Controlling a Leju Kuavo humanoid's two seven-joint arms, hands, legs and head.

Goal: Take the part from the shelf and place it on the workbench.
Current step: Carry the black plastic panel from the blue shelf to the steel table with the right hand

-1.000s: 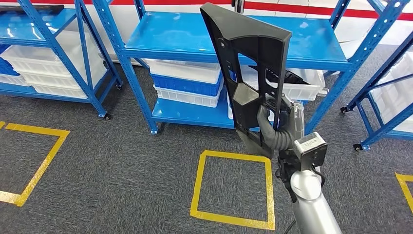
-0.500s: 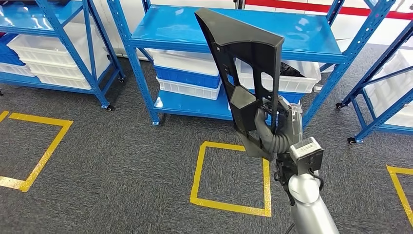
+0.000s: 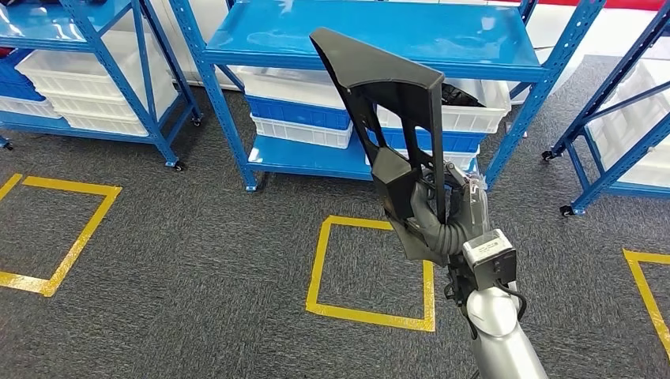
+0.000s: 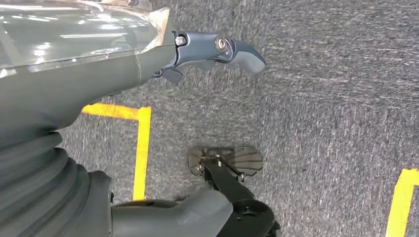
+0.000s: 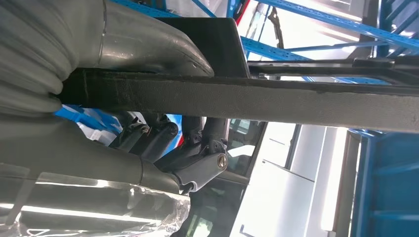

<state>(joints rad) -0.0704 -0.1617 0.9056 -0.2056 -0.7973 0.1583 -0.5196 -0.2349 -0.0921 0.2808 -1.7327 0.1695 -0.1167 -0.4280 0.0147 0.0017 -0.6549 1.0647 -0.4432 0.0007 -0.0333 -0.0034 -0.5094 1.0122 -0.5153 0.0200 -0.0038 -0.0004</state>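
Part [image 3: 395, 118], black, flat, frame-like plastic with cut-out openings, held upright in front of the body, right of centre, clear of the shelf and the floor. Right hand [image 3: 446, 209] wrapped around its lower section, thumb on the near side and darker fingers [image 5: 197, 165] curled behind, as seen up close from the right wrist. Silver right arm [image 3: 502, 339] rising from the lower edge of the head view. Left hand [image 4: 148, 54] hanging low over grey carpet, fingers loosely spread, holding nothing.

Beyond the part, a blue metal shelf [image 3: 276, 39] with white and blue crates [image 3: 300, 118] on its lower level; another blue rack [image 3: 616, 118] to the right. Yellow tape square [image 3: 371, 268] on the carpet, just near of the shelf.

Compared with a second ago, whole scene shifted: shelf slid up and away in the head view, tape square sitting higher, part carried along at the same grip and turned slightly more edge-on. Likely meaning: body backing or turning away from the shelf, pick-up done, carry under way. No desk visible yet, so placement remains ahead.
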